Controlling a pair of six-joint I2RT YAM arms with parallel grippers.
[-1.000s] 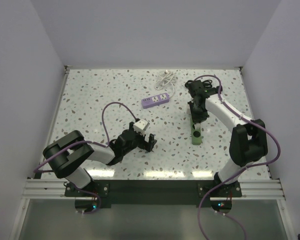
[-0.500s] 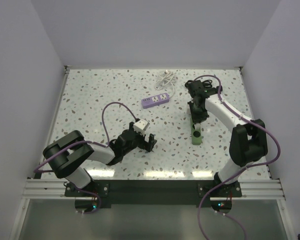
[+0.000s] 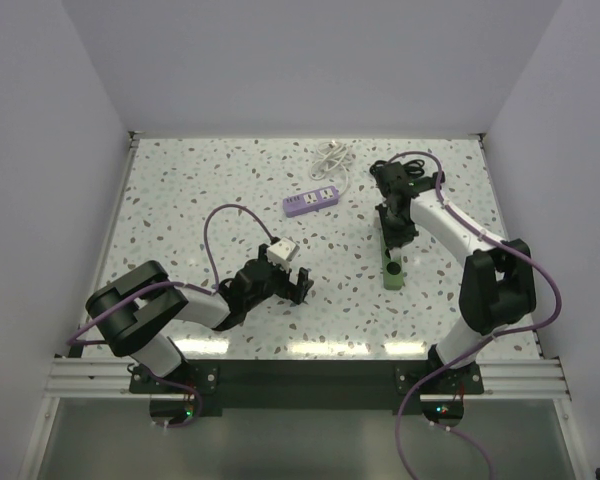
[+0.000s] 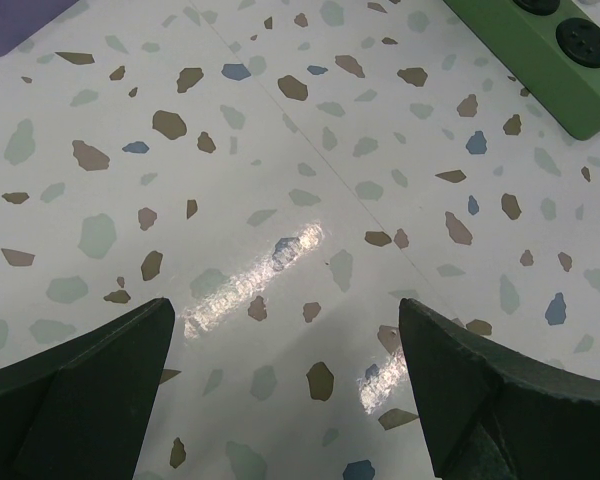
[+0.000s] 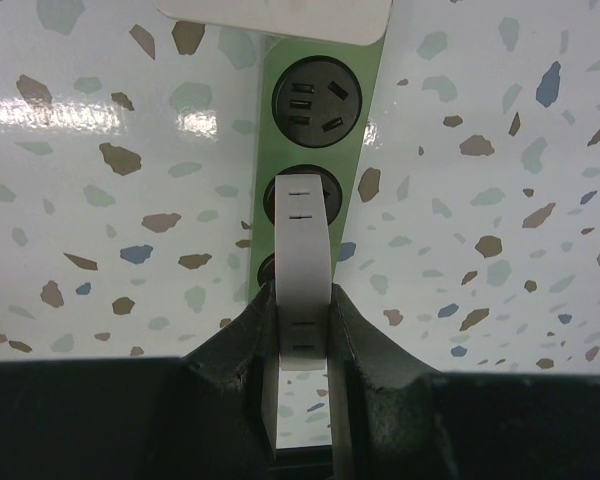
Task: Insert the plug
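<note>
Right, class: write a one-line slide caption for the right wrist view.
Right pincer clamps a white plug edge-on, lined up over the green power strip and its round black sockets.

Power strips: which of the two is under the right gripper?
The green strip, directly below the right gripper and its white plug; the purple strip lies apart.

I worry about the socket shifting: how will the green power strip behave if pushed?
The green power strip lies long, flat and low, so it likely slides or pivots rather than tips. The table shows glossy glare, so probably little friction.
</note>
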